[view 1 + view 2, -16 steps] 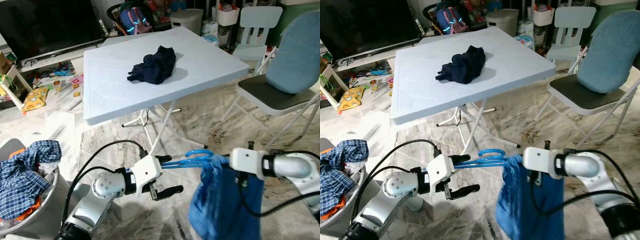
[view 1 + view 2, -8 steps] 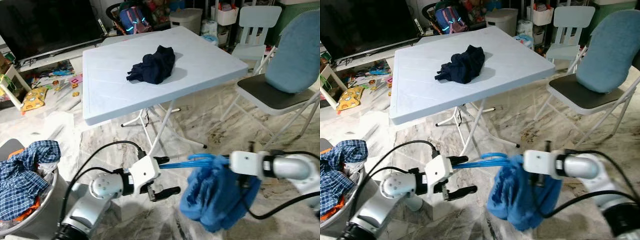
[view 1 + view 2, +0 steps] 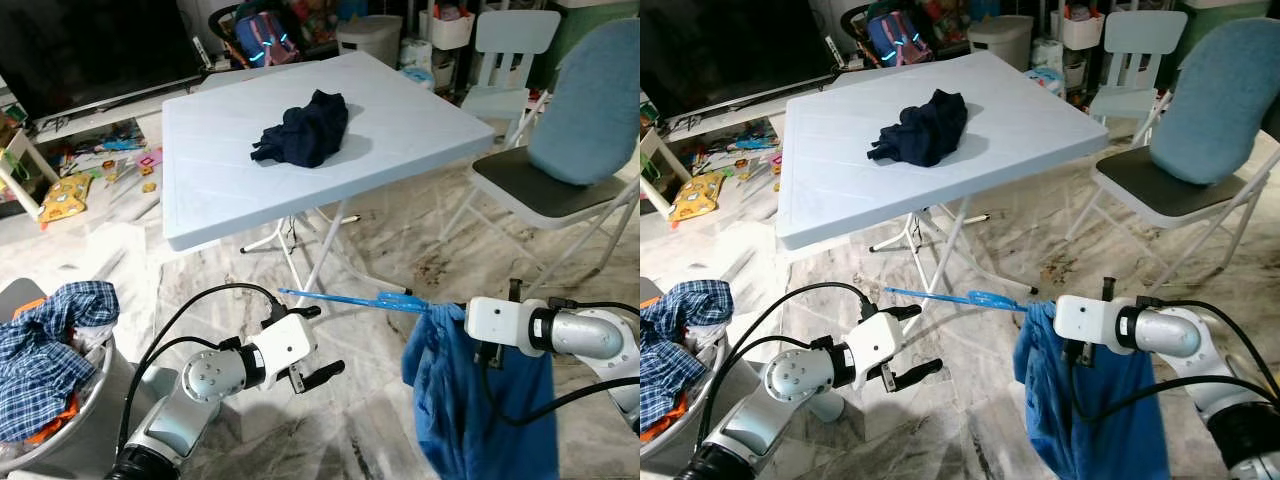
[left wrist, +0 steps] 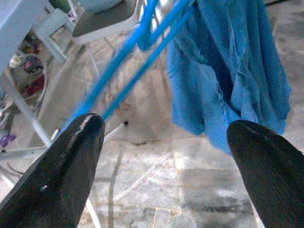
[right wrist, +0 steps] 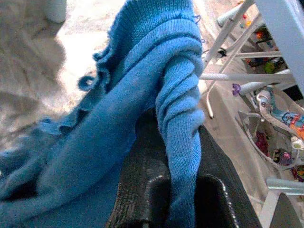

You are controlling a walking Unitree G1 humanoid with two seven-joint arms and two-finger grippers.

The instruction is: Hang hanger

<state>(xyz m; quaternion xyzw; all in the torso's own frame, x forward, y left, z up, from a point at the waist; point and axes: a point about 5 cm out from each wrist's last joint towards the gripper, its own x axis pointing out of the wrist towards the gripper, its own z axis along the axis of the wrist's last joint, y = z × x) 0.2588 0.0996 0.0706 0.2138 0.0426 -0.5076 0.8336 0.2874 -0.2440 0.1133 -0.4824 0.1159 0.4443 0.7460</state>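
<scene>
Left gripper (image 3: 318,344) jaws gape; right gripper (image 5: 161,190) jaws pinch blue sweater (image 3: 470,400) near table (image 3: 200,190)

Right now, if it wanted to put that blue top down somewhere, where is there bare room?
Most of the white table is bare: the near half and both sides of the dark garment at its middle. The chair seat is also free. The basket beside the left pincer is heaped with clothes. The right pincer holds the blue top.

A slim blue plastic hanger (image 3: 345,299) lies nearly level in mid-air, one end tucked into a hanging blue knit garment (image 3: 478,410).
</scene>
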